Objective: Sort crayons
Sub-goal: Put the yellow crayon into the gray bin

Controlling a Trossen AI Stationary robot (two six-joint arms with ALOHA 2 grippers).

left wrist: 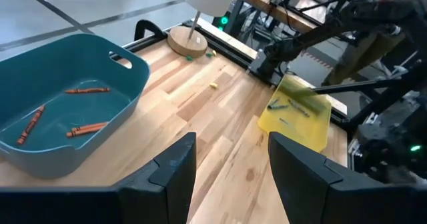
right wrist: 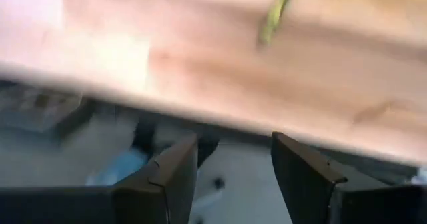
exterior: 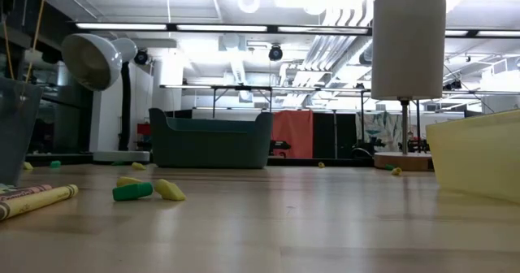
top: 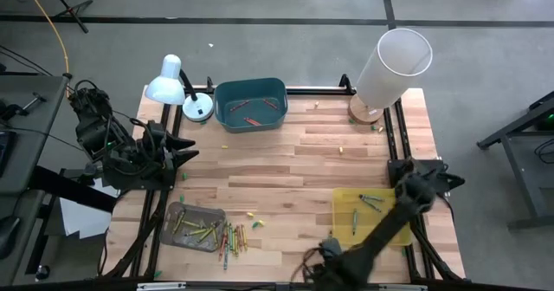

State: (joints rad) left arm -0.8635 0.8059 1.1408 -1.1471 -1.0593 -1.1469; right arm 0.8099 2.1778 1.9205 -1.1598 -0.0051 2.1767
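The left pincer (left wrist: 230,174) is hovering over the bench's (top: 294,157) left side, its fingers standing apart and holding nothing. The right pincer (right wrist: 230,177) is hanging at the near edge, fingers apart and empty too. Crayons (top: 227,239) are lying loose beside the grey tray (top: 173,215), more are resting inside it, red ones are sitting in the teal bin (top: 251,103), and green ones are lying in the yellow tray (top: 346,213).
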